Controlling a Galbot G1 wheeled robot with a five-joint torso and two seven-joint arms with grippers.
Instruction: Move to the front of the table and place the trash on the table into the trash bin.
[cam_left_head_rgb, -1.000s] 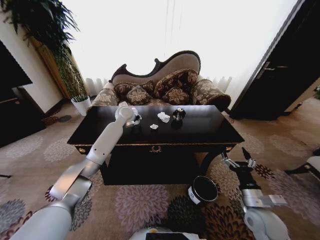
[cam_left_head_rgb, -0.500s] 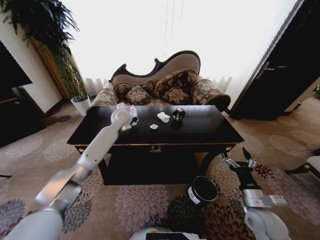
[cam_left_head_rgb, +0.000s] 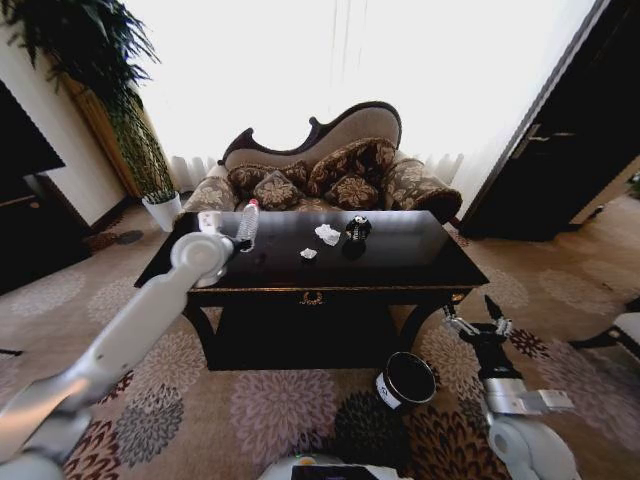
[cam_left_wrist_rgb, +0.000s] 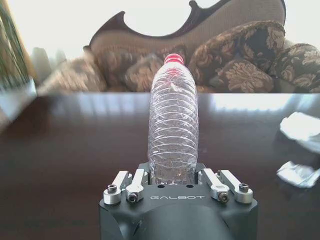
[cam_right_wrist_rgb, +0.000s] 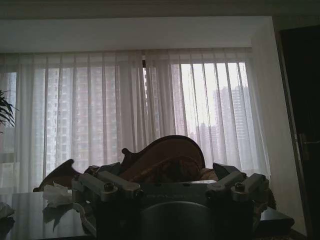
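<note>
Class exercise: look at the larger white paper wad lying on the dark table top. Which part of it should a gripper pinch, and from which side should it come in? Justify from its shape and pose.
Probably from above, pinching across the raised middle of the paper wad. It lies low and crumpled on the table, so a sideways approach would likely scrape the top or push it along. The black ball sits close on one side, so the fingers should straddle the wad front to back. The left gripper is busy holding the bottle.

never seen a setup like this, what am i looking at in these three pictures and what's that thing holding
It is a wheeled robot with two arms. One picture comes from a camera on its head; the other two come from cameras on its wrists. The left claw is shut on a clear bottle with a red cap, held above the table. On the table lie two white paper wads and a black ball. The right claw hangs open beside the table, near the black trash bin on the carpet.
</note>
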